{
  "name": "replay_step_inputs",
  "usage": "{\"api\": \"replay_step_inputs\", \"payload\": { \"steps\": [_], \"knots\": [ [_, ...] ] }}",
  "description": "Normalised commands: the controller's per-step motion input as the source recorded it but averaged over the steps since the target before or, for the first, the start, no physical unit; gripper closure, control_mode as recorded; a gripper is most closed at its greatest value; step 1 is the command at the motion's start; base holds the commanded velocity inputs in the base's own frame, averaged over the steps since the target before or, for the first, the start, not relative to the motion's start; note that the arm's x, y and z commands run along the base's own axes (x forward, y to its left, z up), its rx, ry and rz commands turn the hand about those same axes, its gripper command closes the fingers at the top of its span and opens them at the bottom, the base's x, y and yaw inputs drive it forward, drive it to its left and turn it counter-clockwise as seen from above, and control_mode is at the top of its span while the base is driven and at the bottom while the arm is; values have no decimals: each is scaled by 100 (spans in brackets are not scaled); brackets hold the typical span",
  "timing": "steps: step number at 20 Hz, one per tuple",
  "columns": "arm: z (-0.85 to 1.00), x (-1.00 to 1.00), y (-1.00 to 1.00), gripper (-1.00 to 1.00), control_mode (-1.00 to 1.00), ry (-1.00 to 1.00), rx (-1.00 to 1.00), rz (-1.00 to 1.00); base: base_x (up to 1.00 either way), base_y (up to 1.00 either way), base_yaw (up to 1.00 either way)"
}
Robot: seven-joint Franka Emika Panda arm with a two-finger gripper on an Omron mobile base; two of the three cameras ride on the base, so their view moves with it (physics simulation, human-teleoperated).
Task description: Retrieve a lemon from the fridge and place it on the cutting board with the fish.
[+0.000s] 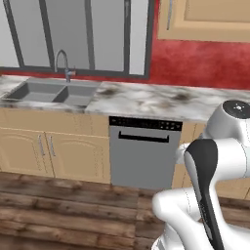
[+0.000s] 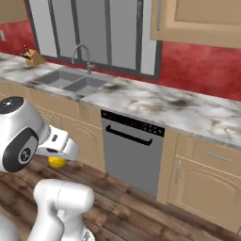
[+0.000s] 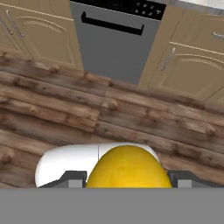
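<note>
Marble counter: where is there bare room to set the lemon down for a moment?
The grey-veined marble counter is bare from the grey double sink rightward, above the grey dishwasher. Left of the sink, a wooden knife block stands. The hand holds the round yellow lemon.

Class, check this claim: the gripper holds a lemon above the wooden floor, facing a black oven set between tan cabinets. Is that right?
One detail is wrong. The hand view shows the gripper holding the lemon above the floor, but the appliance between the cabinets is a grey dishwasher, not a black oven.
</note>
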Motion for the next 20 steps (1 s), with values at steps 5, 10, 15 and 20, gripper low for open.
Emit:
{"api": "replay_step_inputs", "payload": {
  "steps": [5, 10, 15, 20],
  "knots": [
    [0, 0, 0, 100, 100, 0, 0, 0, 77, 100, -9],
    [0, 0, 0, 100, 100, 0, 0, 0, 75, 100, -9],
    [0, 0, 0, 100, 100, 0, 0, 0, 64, 100, -7],
    [0, 0, 0, 100, 100, 0, 0, 0, 51, 100, -7]
  ]
}}
